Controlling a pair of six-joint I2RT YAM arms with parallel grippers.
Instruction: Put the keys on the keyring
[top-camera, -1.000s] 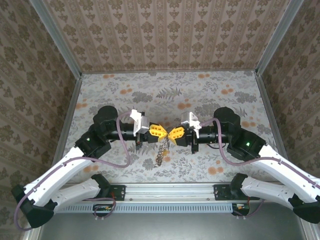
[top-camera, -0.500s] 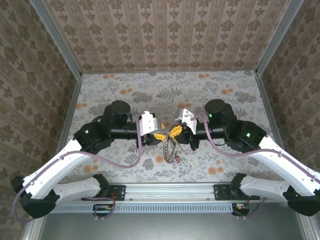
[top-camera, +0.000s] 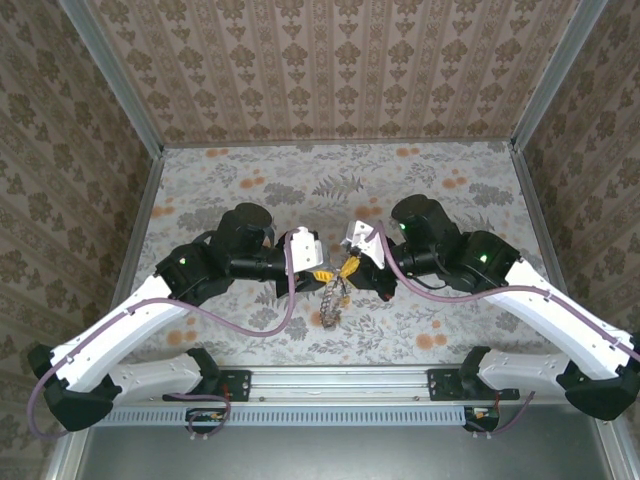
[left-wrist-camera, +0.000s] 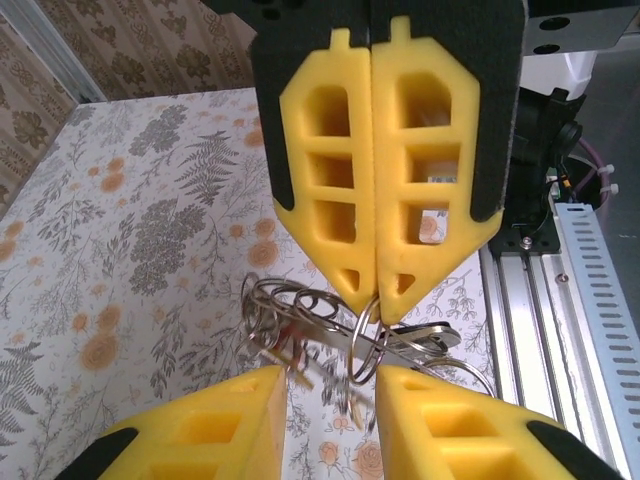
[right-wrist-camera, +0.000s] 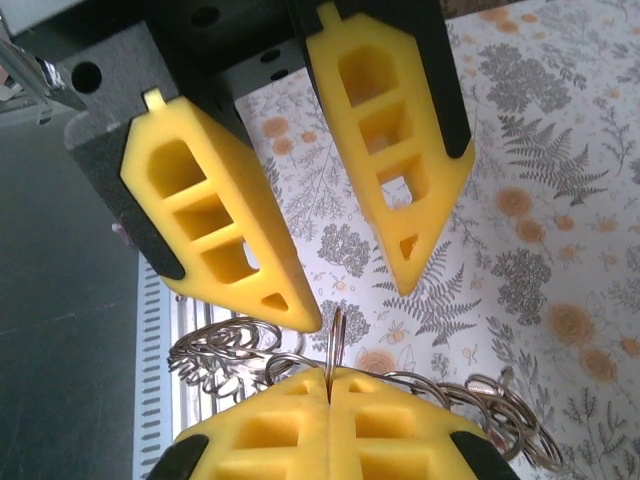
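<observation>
Since a second ago, when both claws met tip to tip with the left one pressed shut, the left claw (left-wrist-camera: 330, 400) has been released and is now spread partway. Its fingers stand to either side of the keyring (left-wrist-camera: 300, 310), and no firm contact can be made out. The hand-over is thus judged complete: the keyring is carried by the right claw (right-wrist-camera: 328, 395) alone, and the left claw is freed to re-grip a loop or a key. The right claw is pressed together, and a thin loop of the keyring is pinched edge-on between its tips. Below that pinch, the rest of the keyring hangs as a loose tangle of loops above the surface (top-camera: 250, 180). Flat silver pieces, taken to be keys (left-wrist-camera: 420, 338), are seen within the tangle; whether any is properly threaded cannot be told.
</observation>
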